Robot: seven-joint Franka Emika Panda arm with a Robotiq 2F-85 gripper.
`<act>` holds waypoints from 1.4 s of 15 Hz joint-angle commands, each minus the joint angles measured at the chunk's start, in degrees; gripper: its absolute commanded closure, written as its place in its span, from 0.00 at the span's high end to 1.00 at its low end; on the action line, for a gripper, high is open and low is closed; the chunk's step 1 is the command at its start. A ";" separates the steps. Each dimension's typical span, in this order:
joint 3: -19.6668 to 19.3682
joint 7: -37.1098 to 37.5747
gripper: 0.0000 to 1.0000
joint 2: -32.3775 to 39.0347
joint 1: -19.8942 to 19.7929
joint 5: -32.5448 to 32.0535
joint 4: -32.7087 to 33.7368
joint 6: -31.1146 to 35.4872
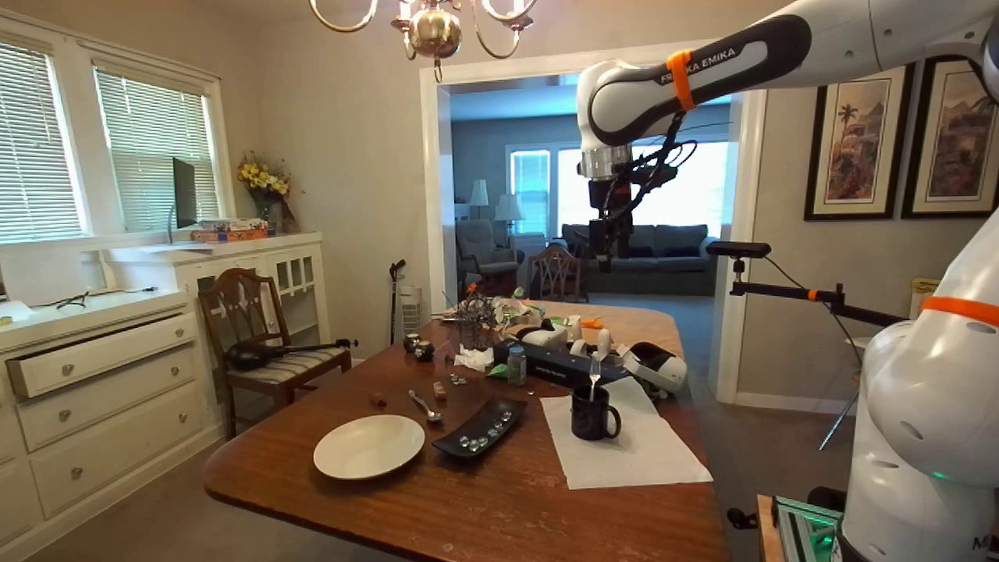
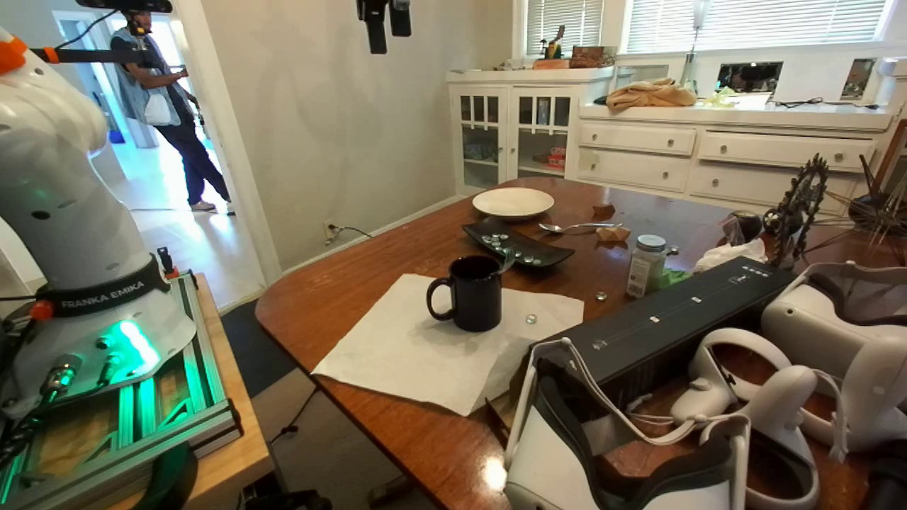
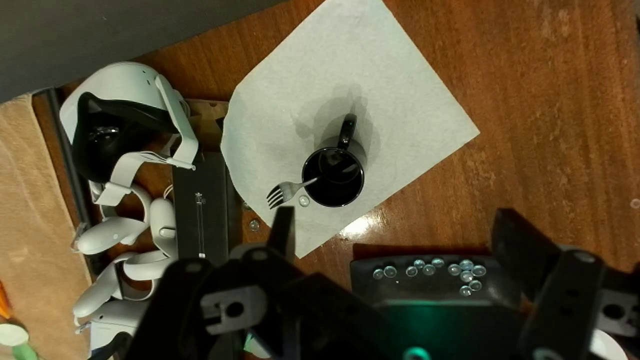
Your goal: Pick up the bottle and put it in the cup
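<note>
Your jaws hang high above the desk [image 1: 499, 515], pointing down, and the wrist view shows them spread wide apart, with part of the black tray [image 3: 362, 280] visible in the gap. Your bottle [image 2: 645, 268], small and clear with a pale blue lid and a label, stands upright on the desk in both exterior views, just beside the long dark box [image 2: 680, 315]; whether the two touch, you cannot tell. Near the bottle lie a green scrap [image 2: 673, 278] and a crumpled white wad [image 2: 730, 256]. Your black mug [image 2: 476, 294] stands upright on the white sheet [image 2: 382, 354], apart from the bottle, its handle turned toward the robot's base [image 1: 897, 499]. A fork [image 3: 284, 192] leans in the mug, its tines out past the rim, and a clear glass bead [image 3: 304, 201] lies on the sheet just beside the mug. More beads [image 3: 466, 276] sit in the tray, and near that tray you have a white plate [image 1: 368, 446] and a metal spoon [image 1: 434, 417]. Across the box from the bottle you can see a white VR headset [image 3: 120, 82] and hand controllers [image 3: 107, 235]. In an exterior view, a person [image 2: 152, 78] is upright beyond the doorway [image 2: 225, 134], past the arm [image 2: 49, 120].
</note>
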 commanded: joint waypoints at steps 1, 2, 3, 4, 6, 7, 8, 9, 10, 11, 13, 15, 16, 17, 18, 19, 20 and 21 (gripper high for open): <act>-0.46 0.16 1.00 0.00 0.58 -0.17 0.12 -0.16; -0.46 0.16 1.00 0.00 0.58 -0.17 0.12 -0.16; -0.46 0.16 1.00 0.00 0.58 -0.17 0.12 -0.16; -0.46 0.16 1.00 0.00 0.58 -0.17 0.12 -0.16; -1.04 0.04 1.00 0.68 0.26 -0.46 0.55 1.39; -1.81 -0.78 1.00 1.25 -0.04 -1.02 0.95 3.63; -3.24 -2.48 1.00 2.45 -0.47 -1.13 2.26 5.48; -4.88 -4.50 1.00 3.58 -0.63 -0.46 3.46 7.43; -6.64 -7.52 1.00 4.57 -0.61 0.20 4.45 9.58; -8.65 -11.27 1.00 5.84 -0.44 1.55 5.73 11.70; -12.51 -19.03 1.00 9.30 0.08 5.57 8.85 14.21; -15.53 -27.46 1.00 13.01 0.51 10.92 12.23 15.42; -16.59 -31.35 1.00 15.49 0.54 14.42 14.43 15.48; -17.20 -35.17 1.00 17.61 0.31 18.13 16.46 15.01; -17.32 -37.82 1.00 20.33 -0.22 21.19 18.70 14.84; -17.13 -39.14 1.00 22.87 -0.92 24.43 21.31 13.88; -16.15 -36.23 1.00 25.48 -2.00 25.10 24.17 11.98; -14.63 -35.98 1.00 19.48 -2.91 21.84 17.87 15.08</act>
